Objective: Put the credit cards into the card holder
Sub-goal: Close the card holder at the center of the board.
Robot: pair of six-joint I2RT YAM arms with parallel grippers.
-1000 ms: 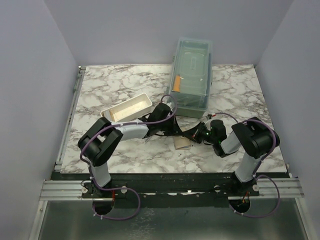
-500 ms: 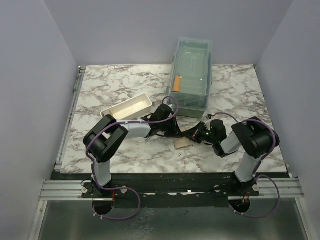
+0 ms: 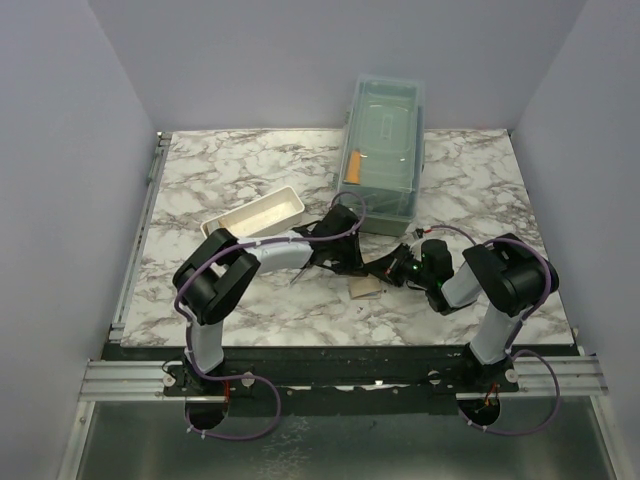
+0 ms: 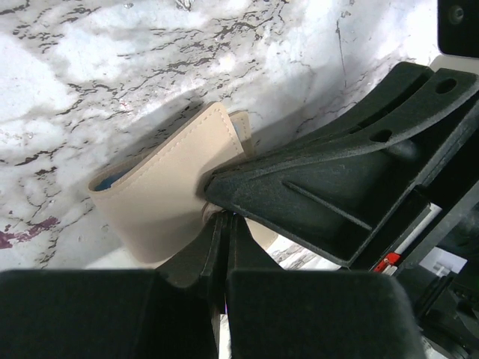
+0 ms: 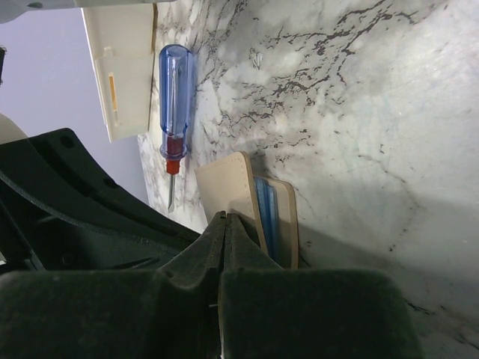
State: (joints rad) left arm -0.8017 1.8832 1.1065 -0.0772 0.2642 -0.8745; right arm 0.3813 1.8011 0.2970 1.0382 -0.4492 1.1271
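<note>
The card holder (image 3: 365, 289) is a tan folded wallet with blue lining, lying on the marble near the table's middle. In the left wrist view the card holder (image 4: 161, 198) shows its tan outer side. In the right wrist view the card holder (image 5: 232, 183) has one flap raised off its blue lining. My left gripper (image 4: 224, 218) is shut, with its tips at the wallet's back edge. My right gripper (image 5: 227, 217) is shut, with its tips against the raised flap. Both grippers meet over the wallet in the top view, left (image 3: 360, 266) and right (image 3: 388, 272). No credit card shows.
A blue-handled screwdriver (image 5: 174, 86) lies beside the white tray (image 5: 123, 67), left of the wallet. The tray (image 3: 255, 216) stands at mid-left. A clear lidded box (image 3: 385, 150) holding a short orange stick (image 3: 354, 166) stands at the back.
My left arm has swung right and its wrist now sits closer to the clear box. The right arm and the wallet have stayed put.
</note>
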